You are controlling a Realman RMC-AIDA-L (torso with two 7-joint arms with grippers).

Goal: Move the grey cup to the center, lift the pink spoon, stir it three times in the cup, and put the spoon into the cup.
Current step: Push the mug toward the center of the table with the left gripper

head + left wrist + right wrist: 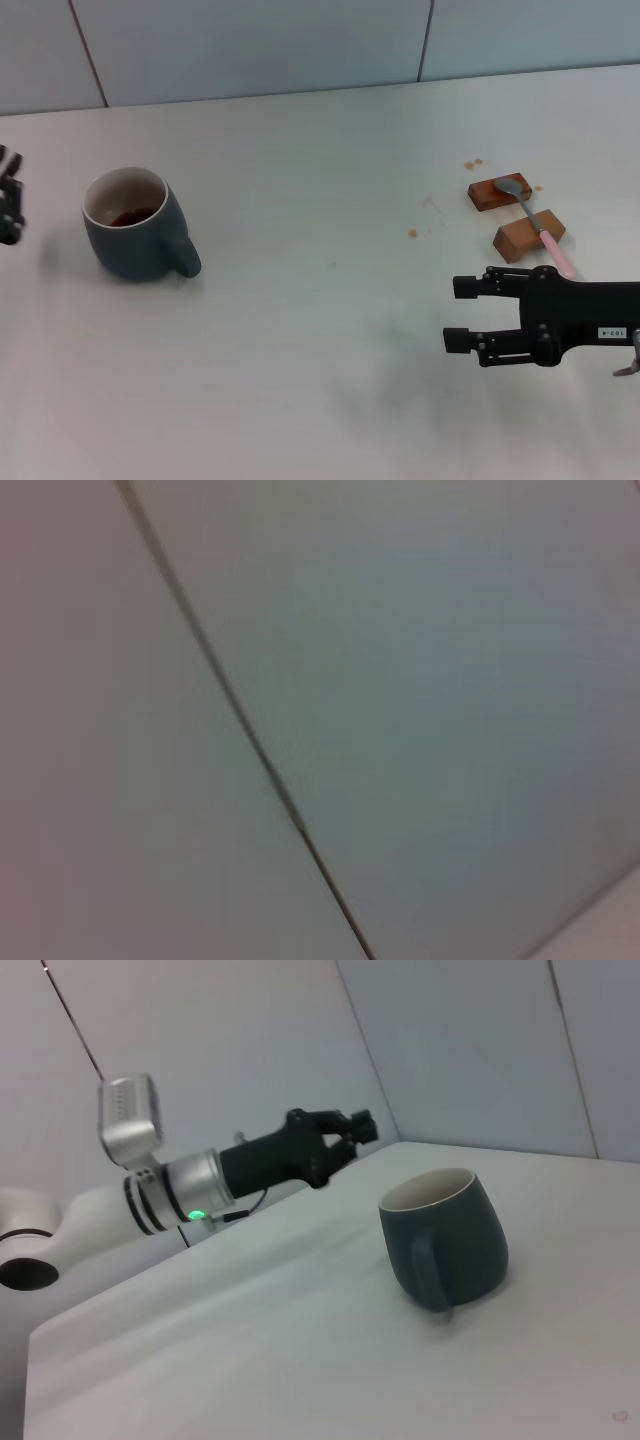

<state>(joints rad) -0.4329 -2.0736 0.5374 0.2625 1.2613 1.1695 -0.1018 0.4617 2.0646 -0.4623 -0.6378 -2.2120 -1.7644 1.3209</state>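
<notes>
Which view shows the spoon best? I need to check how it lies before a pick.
The head view: the spoon lies across two brown blocks, bowl on the far one, pink handle toward the right gripper. The right wrist view shows only the cup and left gripper; the left wrist view shows only wall.

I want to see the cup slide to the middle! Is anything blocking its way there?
No, nothing visible does. The grey cup stands on the robot's left side of the table, and the stretch toward the center is bare. The pink spoon on the brown blocks and the open right gripper sit off to the right.
</notes>
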